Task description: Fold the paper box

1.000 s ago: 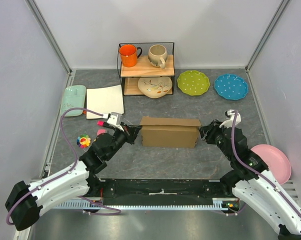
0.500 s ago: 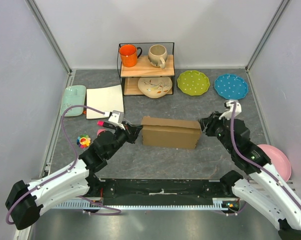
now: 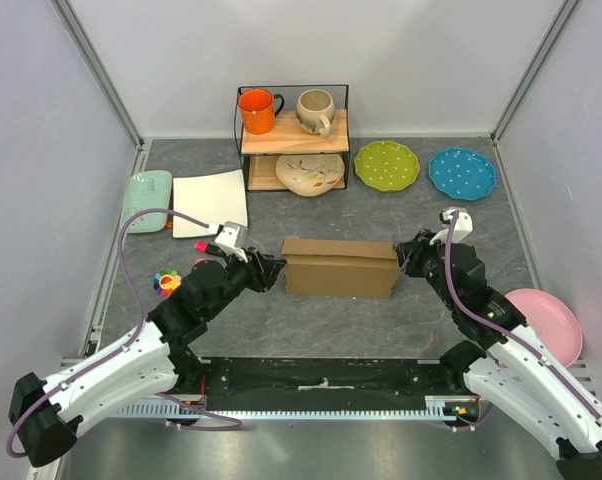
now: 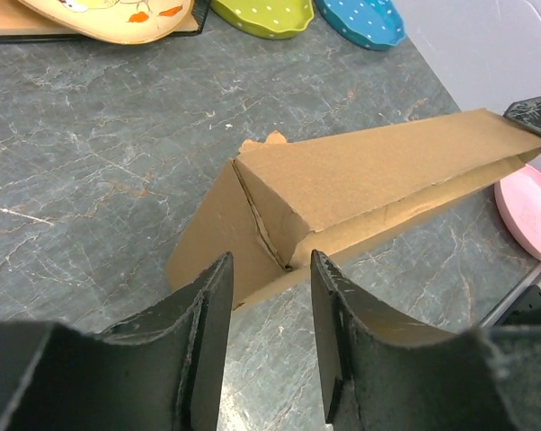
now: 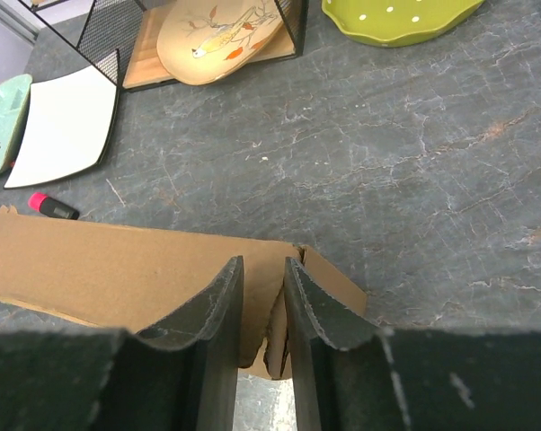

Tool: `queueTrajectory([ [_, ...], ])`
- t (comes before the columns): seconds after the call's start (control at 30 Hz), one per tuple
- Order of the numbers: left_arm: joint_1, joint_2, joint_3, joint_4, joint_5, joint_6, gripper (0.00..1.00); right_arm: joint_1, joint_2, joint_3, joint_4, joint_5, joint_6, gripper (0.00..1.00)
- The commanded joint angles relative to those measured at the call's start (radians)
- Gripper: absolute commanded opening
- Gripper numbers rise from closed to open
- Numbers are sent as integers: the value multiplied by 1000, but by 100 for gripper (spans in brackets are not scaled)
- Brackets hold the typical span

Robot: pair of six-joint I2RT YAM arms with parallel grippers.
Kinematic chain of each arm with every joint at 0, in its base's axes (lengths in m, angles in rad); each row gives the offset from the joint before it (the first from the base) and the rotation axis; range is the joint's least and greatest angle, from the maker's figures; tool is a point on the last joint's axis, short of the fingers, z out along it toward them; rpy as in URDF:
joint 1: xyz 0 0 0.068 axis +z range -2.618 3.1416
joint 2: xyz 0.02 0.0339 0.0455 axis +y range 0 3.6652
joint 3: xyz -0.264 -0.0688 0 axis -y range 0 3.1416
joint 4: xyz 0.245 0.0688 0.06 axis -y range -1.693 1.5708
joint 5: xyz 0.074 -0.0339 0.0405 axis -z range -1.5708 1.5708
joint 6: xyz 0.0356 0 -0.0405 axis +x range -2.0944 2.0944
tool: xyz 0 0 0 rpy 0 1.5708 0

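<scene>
At the far left a mint tray (image 3: 147,195) is lying beside a white square plate (image 3: 211,203), with a flower-shaped toy (image 3: 167,283) sitting nearer the arms. The left hand (image 3: 269,268) is hovering at the left end of the paper box (image 3: 341,266), its fingers (image 4: 212,332) standing spread on either side of the lower corner without touching it. The box is sitting in the middle of the grey bench (image 3: 311,325), folded into a low rectangular block. Its long axis is running left to right, one long side wall is facing the arms, and its short ends are pointing at the two hands. The right hand (image 3: 409,258) is meeting the box's right end, its fingers (image 5: 218,323) standing close together astride an upright end flap; whether they are pinching it cannot be told. A pink plate (image 3: 551,320) is resting at the far right.
</scene>
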Motion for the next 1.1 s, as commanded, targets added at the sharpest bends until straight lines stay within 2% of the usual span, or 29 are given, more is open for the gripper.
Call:
queueTrajectory([
  [0.0, 0, -21, 92, -43, 18, 7, 48, 3, 8, -43, -20, 9, 13, 33],
  [0.2, 4, 3, 167, -91, 3, 5, 60, 3, 25, -45, -10, 12, 11, 33],
  [0.4, 18, -1, 164, -63, 3, 15, 68, 3, 22, -56, -5, 14, 10, 34],
  [0.5, 53, 48, 183, -60, 26, 2, 67, 3, 19, -65, -5, 8, 13, 34],
  [0.67, 115, 117, 170, 4, 128, -44, 56, 3, 4, -86, -3, 0, 16, 33],
  [0.87, 129, 157, 114, 73, 164, -79, 42, 3, -18, -111, -6, -9, 25, 33],
  [1.07, 129, 158, 49, 116, 202, -100, 34, 3, -22, -123, -10, -12, 27, 33],
])
